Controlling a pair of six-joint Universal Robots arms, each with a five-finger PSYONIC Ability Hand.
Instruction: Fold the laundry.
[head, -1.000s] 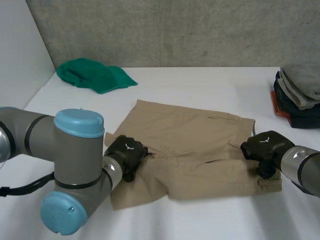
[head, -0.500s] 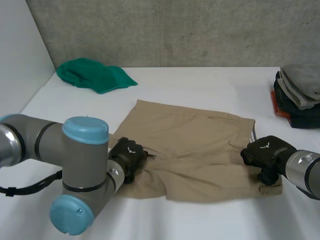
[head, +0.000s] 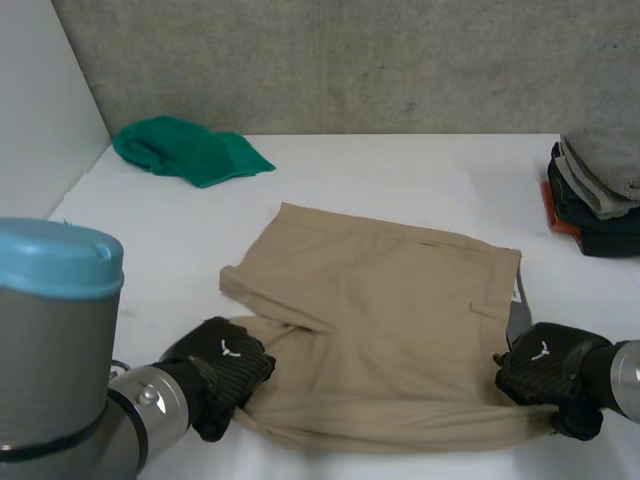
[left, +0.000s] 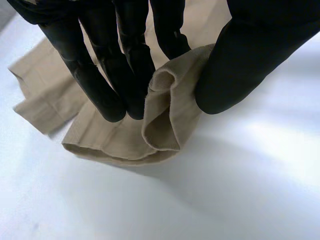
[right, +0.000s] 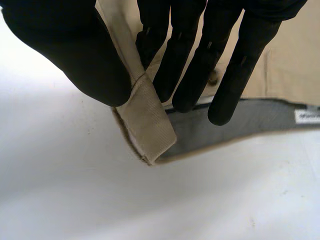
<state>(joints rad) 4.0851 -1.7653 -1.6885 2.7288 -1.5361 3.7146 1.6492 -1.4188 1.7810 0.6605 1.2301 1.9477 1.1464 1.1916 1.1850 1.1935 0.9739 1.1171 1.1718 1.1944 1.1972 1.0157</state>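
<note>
Head view: left hand (head: 222, 365), lower left, and right hand (head: 548, 375), lower right, each pinch a near corner of one tan shorts (head: 390, 310). One green cloth (head: 185, 150) lies upper left.

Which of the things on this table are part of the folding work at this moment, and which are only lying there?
In the job: shorts; left hand, pinching one near corner; right hand, pinching the other near corner.

Lying about: green cloth, crumpled at the far left; folded stack, at the right edge of the table.
</note>
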